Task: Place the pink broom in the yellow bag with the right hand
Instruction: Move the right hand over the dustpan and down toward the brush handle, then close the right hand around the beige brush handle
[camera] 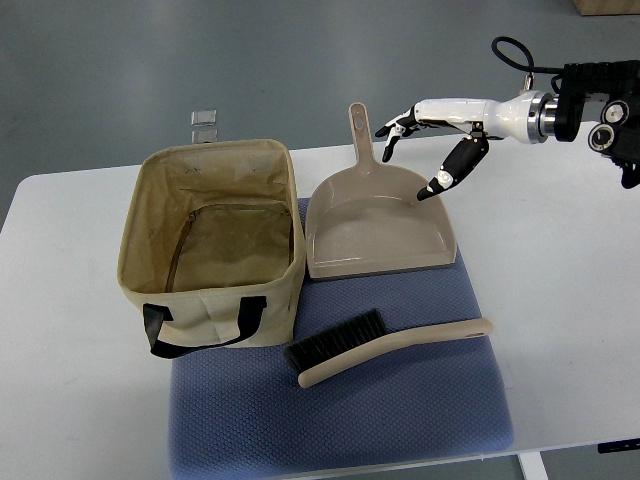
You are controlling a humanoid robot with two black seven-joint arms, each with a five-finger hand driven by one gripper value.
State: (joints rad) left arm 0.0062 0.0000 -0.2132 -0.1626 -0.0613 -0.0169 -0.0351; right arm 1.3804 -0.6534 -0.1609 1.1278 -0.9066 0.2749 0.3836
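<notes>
The right hand (432, 140) is reaching in from the picture's right edge and hovering above the far right part of the worktop (570, 260), its fingers (392, 135) spread and slightly curled downward, gripping nothing. Its thumb tip is pointing down just above the back right corner of the pinkish dustpan (378, 225), though whether it is touching the rim cannot be told. The dustpan is lying flat with its handle pointing away from the robot and its open mouth facing the robot, its front part resting on the blue mat (340, 400). Near the middle of that mat the pink broom (385, 346) is lying on its side (a hand brush with dark bristles at its left end and a pale curved handle running to the right), well apart from the hand. Just left of the brush and dustpan, the yellow bag (210, 245) is standing upright and open, its black strap hanging at the front, its right side resting on the mat's left part.
</notes>
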